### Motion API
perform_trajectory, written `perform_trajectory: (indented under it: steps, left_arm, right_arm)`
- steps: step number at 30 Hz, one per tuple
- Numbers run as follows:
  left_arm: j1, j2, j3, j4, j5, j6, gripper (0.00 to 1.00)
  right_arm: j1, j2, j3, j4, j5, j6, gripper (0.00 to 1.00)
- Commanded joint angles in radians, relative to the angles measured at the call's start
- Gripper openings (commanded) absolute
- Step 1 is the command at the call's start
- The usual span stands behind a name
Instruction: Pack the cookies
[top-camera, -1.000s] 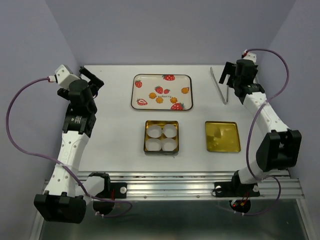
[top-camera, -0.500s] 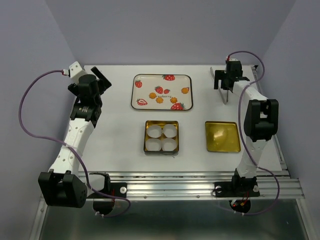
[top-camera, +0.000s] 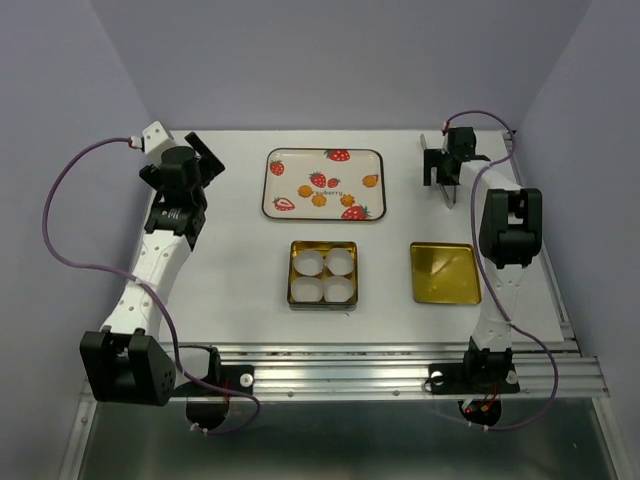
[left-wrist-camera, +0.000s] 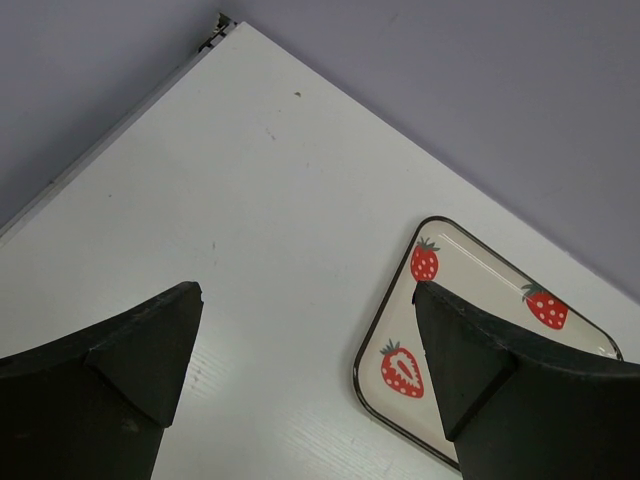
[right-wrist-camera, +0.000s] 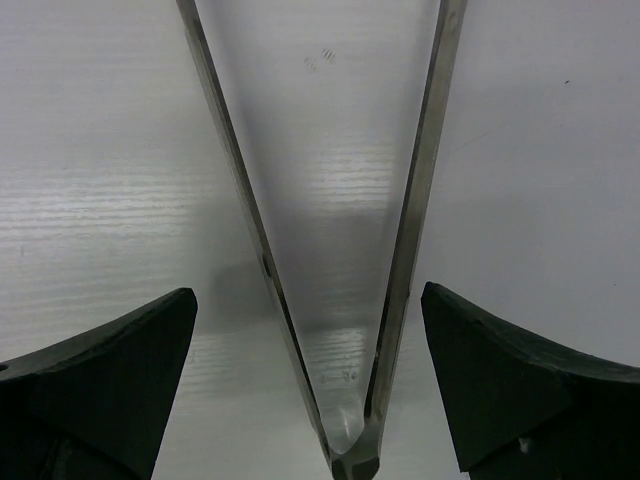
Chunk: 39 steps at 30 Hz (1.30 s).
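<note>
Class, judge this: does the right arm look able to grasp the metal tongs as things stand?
Probably yes. The right end effector is open and sits over the tongs, its fingers straddling their closed end, with nothing in between.

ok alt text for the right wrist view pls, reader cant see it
Silver tongs lie flat on the white table, arms spreading in a V up the frame from a joined end at bottom centre. The right gripper has its dark jaws open, one on each side of that end.
</note>
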Motion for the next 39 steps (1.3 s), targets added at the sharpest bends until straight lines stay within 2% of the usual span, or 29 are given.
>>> perform_trajectory:
  steps: [1, 6, 24, 34, 36, 39]
  left_arm:
    - [0.003, 0.01, 0.051, 0.047, -0.018, 0.017, 0.99]
    - [0.003, 0.022, 0.051, 0.053, 0.022, 0.037, 0.99]
    - [0.003, 0.027, 0.054, 0.056, -0.015, 0.05, 0.99]
    - [0.003, 0.03, 0.062, 0.051, -0.013, 0.056, 0.99]
    - [0.003, 0.03, 0.065, 0.048, -0.015, 0.061, 0.99]
    - [0.003, 0.028, 0.065, 0.045, -0.015, 0.063, 0.99]
  right_arm:
    - [-0.013, 0.033, 0.069, -0.006, -0.018, -0.016, 1.0]
    - [-0.013, 0.073, 0.106, -0.014, -0.006, 0.007, 1.0]
    - [-0.022, 0.119, 0.126, -0.021, -0.056, 0.048, 1.0]
    - [-0.022, 0.146, 0.152, -0.02, -0.009, 0.106, 1.0]
    - [-0.022, 0.156, 0.161, -0.02, -0.012, 0.116, 0.99]
    - [-0.022, 0.154, 0.162, -0.02, -0.024, 0.12, 0.92]
